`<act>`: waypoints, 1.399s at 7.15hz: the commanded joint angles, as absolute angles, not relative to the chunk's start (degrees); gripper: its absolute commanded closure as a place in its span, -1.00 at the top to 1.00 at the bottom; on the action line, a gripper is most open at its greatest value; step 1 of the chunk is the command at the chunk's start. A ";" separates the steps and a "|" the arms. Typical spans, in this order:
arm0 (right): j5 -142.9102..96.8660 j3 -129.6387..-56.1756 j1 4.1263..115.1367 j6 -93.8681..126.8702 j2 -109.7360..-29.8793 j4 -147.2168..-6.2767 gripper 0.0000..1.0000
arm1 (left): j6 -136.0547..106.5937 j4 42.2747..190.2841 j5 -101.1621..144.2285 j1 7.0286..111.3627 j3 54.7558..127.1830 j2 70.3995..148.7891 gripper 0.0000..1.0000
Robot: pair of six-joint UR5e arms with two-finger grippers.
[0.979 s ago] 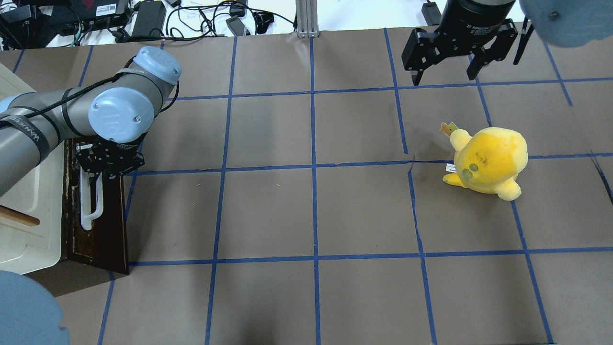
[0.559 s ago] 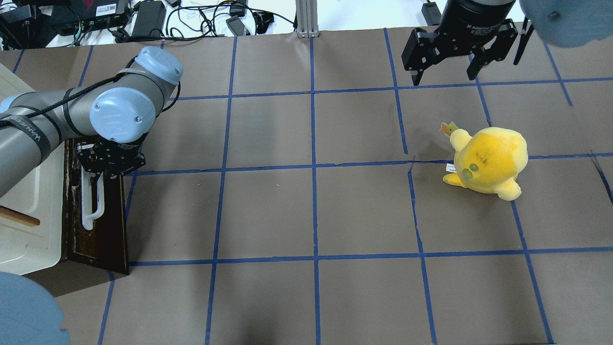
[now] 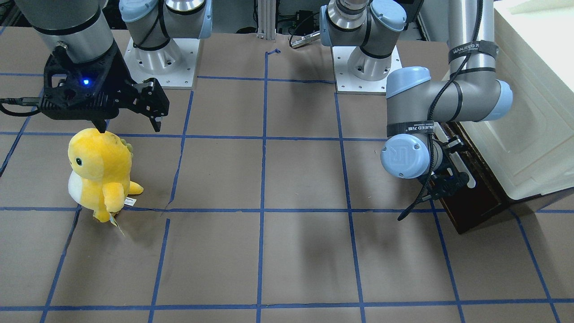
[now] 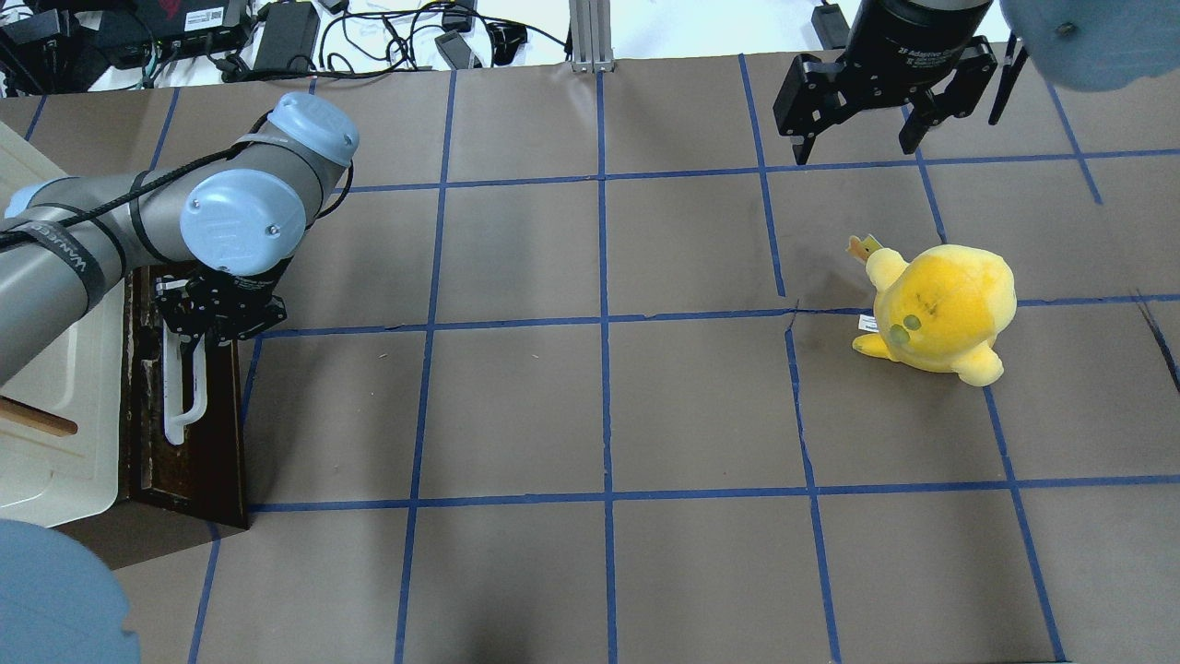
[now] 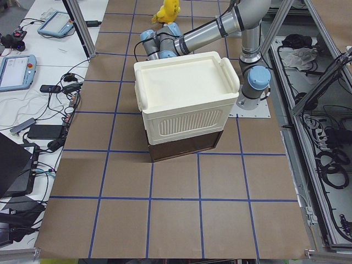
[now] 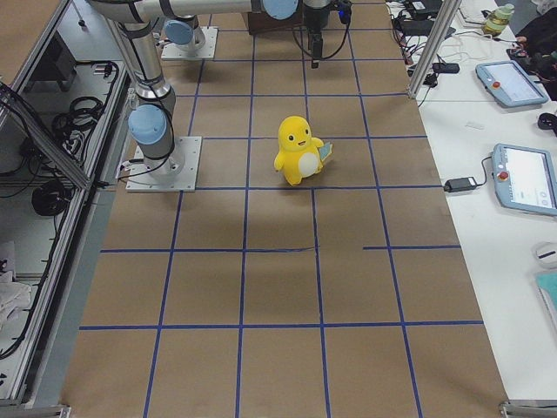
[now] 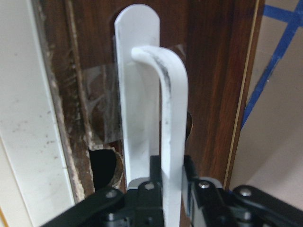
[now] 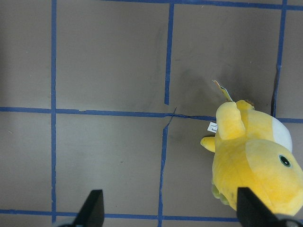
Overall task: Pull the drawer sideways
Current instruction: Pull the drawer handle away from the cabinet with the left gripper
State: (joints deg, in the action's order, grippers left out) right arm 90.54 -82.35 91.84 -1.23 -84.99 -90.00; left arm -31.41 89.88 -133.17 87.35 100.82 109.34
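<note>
The drawer's dark brown front panel (image 4: pixel 198 452) stands at the table's left, under the cream-white case (image 4: pixel 55 415). Its long white bar handle (image 4: pixel 184 397) runs along the panel. My left gripper (image 4: pixel 217 318) is shut on the handle's far end. In the left wrist view the handle (image 7: pixel 173 118) passes between the black fingers (image 7: pixel 203 187). In the front-facing view the gripper (image 3: pixel 446 181) sits against the panel (image 3: pixel 480 204). The drawer's inside is hidden. My right gripper (image 4: pixel 855 148) hangs open and empty at the far right, above the table.
A yellow plush toy (image 4: pixel 940 309) stands on the right half of the table, below my right gripper (image 3: pixel 130 127); it also shows in the right wrist view (image 8: pixel 255 161). Cables and power bricks (image 4: pixel 286 37) lie beyond the table's far edge.
My left gripper has moved a little to the right with the handle in it, and the drawer front has come slightly out from under the case. The right arm has not moved.
</note>
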 commanded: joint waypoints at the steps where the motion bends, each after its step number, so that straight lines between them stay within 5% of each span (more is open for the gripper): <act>1: 90.53 -82.35 91.85 -1.23 -84.99 -90.00 1.00 | -32.68 90.09 -133.07 89.81 100.55 109.42 -0.66; 10: 90.53 -82.35 91.85 -1.23 -84.99 -90.00 1.00 | -35.41 91.32 -130.17 94.74 98.00 110.30 -0.62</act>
